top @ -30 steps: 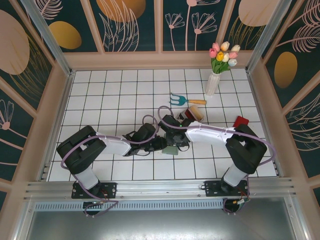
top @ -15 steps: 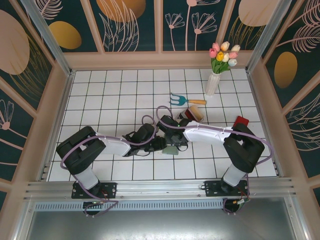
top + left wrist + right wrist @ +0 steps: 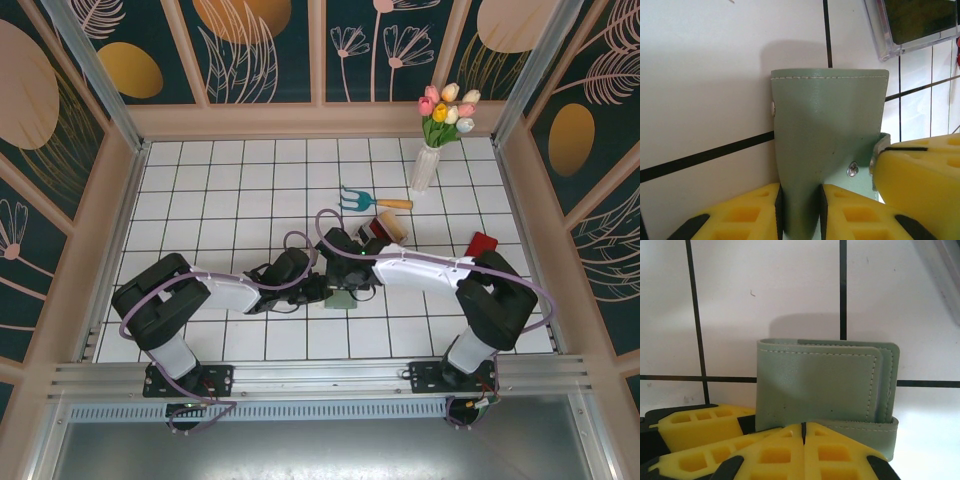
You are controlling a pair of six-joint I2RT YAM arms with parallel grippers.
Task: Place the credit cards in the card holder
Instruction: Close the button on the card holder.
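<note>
From above, both wrists hide most of the card holder (image 3: 340,299) at the middle of the surface (image 3: 230,190). Close up, the left hand (image 3: 800,215) pinches its raised green flap; the right hand (image 3: 803,440) is pressed together at its near edge, any flap between unclear.

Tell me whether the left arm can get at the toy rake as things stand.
Probably not yet. The left gripper is clamped on the card holder flap, and the right arm lies across the path to the rake. It would have to let go first.
</note>
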